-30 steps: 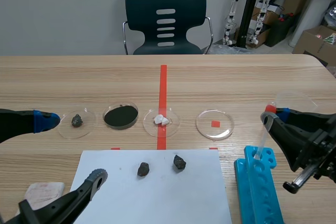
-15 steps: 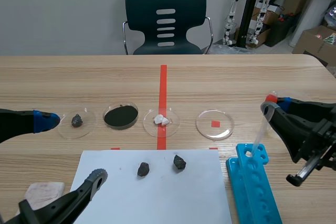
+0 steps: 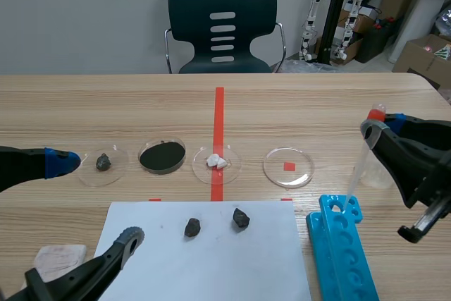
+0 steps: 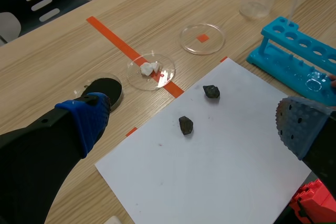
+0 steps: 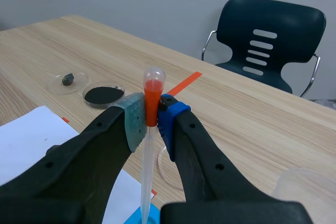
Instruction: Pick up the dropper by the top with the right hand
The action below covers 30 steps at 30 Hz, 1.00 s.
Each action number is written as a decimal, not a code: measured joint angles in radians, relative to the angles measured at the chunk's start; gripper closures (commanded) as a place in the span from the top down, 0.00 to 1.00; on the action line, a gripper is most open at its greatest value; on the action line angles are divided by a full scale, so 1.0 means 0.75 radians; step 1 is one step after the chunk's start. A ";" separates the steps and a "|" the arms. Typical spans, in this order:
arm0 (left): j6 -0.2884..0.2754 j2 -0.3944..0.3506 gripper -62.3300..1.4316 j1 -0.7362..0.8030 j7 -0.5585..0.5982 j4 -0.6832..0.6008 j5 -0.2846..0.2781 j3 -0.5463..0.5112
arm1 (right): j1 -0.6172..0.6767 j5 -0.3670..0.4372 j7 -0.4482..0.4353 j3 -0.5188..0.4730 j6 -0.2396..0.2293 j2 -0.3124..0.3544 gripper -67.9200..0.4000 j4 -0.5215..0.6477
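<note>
Right gripper (image 5: pixel 151 119) is clamped on the dropper (image 5: pixel 146 171) just below its orange-red top, with a pad pressed on each side. The grip by the top that the task asks for looks met. The dropper is held near upright, slightly tilted. Its clear stem hangs down with the tip at the end hole of the blue test-tube rack (image 3: pixel 342 252). Whether the tip is clear of the hole cannot be told. A top grip is judged to leave the stem free for a straight lift. Left gripper (image 3: pixel 95 200) is spread wide with nothing held, well above the table by the white paper sheet (image 3: pixel 211 259). It is well apart from the rack, judged out of the way.
</note>
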<state>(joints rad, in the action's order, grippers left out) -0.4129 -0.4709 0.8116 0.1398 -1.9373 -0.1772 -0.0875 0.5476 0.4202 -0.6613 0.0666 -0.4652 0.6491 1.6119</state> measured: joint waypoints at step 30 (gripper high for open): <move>0.000 0.000 1.00 0.000 0.001 0.000 -0.001 0.000 | 0.240 -0.012 0.007 -0.223 -0.004 0.000 0.10 0.296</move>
<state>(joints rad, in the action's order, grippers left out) -0.4129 -0.4709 0.8116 0.1402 -1.9373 -0.1776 -0.0875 0.7277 0.4110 -0.6559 -0.1009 -0.4683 0.6491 1.8339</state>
